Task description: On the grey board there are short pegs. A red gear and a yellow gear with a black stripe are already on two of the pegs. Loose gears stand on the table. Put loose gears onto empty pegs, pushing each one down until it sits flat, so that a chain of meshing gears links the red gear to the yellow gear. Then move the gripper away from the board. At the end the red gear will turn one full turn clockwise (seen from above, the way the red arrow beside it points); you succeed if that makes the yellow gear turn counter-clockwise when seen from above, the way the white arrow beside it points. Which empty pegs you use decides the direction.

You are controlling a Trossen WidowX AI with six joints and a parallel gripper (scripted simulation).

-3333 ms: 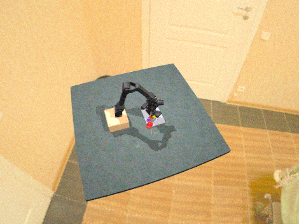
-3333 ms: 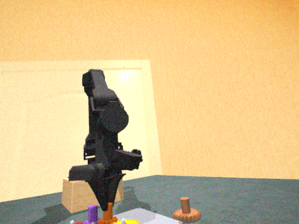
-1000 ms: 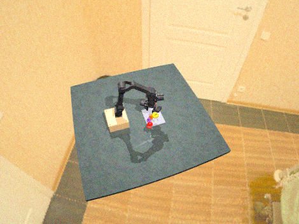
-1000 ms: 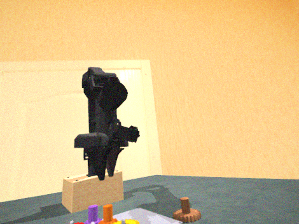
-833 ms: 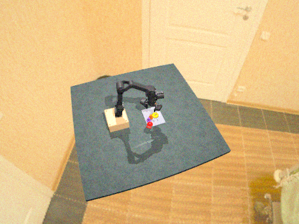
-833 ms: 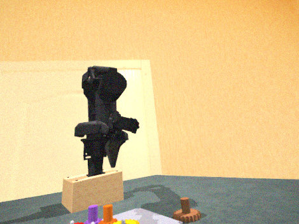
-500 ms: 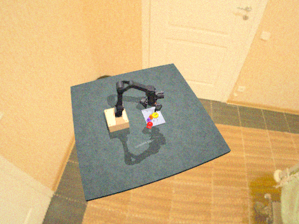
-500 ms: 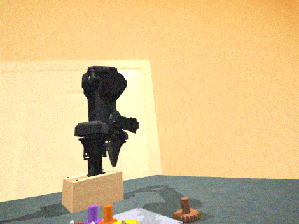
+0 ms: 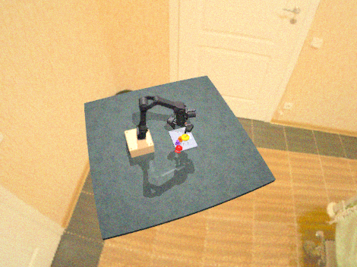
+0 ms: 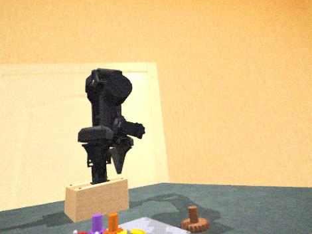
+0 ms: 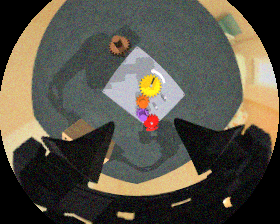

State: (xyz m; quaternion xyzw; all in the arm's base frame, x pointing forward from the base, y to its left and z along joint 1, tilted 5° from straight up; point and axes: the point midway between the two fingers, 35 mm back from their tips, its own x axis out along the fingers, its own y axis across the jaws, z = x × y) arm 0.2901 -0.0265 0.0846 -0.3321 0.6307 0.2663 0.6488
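Note:
The red gear (image 9: 178,149) (image 11: 154,123) is at one corner of the grey board (image 9: 174,133) (image 11: 117,91). A purple gear (image 10: 97,221) (image 11: 143,114) is beside it, then an orange gear (image 10: 113,221) (image 11: 143,102), then the yellow gear (image 9: 185,137) (image 11: 146,89) with its black stripe. These neighbours look in contact; whether their teeth mesh is too small to tell. Orange and purple stand upright at similar heights. A brown gear (image 10: 195,225) (image 11: 114,47) stands on the table outside the board. My gripper (image 9: 180,127) (image 11: 144,122) is open and empty, raised above the board.
Empty pegs (image 11: 164,98) (image 11: 155,106) show on the board beside the orange and yellow gears. The white arrow (image 11: 159,75) curves beside the yellow gear. The arm's wooden base block (image 9: 141,149) (image 10: 99,200) stands on the dark table (image 9: 220,168).

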